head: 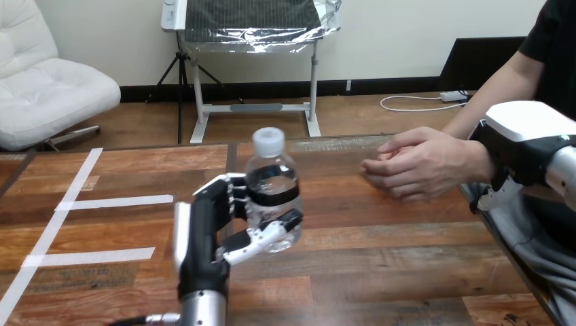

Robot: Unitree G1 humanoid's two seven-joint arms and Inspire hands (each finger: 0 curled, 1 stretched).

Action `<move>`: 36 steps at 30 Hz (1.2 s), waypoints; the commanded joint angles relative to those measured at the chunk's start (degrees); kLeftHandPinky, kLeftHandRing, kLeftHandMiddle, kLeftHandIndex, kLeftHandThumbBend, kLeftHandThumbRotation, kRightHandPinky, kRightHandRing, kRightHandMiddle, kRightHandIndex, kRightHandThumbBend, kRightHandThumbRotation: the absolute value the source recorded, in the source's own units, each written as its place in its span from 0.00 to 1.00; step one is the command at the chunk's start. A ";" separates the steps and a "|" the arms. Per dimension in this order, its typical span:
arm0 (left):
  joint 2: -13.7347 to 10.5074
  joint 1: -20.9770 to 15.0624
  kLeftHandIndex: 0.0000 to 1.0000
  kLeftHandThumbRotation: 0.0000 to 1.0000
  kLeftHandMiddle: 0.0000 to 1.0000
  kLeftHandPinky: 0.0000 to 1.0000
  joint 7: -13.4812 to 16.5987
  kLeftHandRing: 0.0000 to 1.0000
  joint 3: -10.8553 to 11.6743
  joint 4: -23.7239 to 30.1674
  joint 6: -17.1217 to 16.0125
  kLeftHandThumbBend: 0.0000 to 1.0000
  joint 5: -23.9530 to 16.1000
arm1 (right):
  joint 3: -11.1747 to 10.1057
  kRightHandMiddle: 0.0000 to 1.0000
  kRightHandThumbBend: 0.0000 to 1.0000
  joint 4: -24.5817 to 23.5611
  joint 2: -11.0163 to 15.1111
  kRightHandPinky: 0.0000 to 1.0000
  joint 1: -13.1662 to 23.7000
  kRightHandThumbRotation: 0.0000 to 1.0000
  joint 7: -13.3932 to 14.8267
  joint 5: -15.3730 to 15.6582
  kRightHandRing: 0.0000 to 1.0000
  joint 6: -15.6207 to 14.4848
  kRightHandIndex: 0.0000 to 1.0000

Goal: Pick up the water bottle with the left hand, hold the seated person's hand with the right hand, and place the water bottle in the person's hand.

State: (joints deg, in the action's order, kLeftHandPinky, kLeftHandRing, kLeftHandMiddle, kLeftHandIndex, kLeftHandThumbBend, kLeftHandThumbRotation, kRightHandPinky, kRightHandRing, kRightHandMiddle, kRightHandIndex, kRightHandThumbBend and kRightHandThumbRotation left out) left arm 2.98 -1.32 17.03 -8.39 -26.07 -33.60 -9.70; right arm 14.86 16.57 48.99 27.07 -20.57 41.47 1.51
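Water bottle (273, 183) upright, left hand (204, 238) wrapped round it for handover. Right hand (519, 146) beside person's hand (421, 163), likely to steady it; grasp cannot tell.

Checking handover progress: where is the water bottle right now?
In the head view the water bottle is upright just left of centre, held in the left hand, with the person's hand apart to its right.

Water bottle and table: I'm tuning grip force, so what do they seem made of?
Water bottle: clear, glossy plastic by its look; you see through it and highlights glint. Table: seemingly wood planks, slight sheen; grain and seams show, though it could be veneer.
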 commanded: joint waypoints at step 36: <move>8.55 -11.00 0.47 0.00 0.41 0.40 -0.02 0.40 -7.42 -1.59 0.18 0.63 -0.42 | -3.88 0.28 0.77 -14.21 1.50 0.12 -1.21 0.00 -1.00 0.20 0.19 -2.05 0.34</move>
State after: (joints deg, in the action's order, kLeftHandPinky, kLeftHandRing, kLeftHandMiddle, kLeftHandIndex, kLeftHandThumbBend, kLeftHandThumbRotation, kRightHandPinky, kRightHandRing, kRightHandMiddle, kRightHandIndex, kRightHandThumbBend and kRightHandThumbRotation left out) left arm 2.96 -6.69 16.61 -14.68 -27.72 -32.83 -10.83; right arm 14.13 5.06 49.08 24.01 -21.89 40.86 0.11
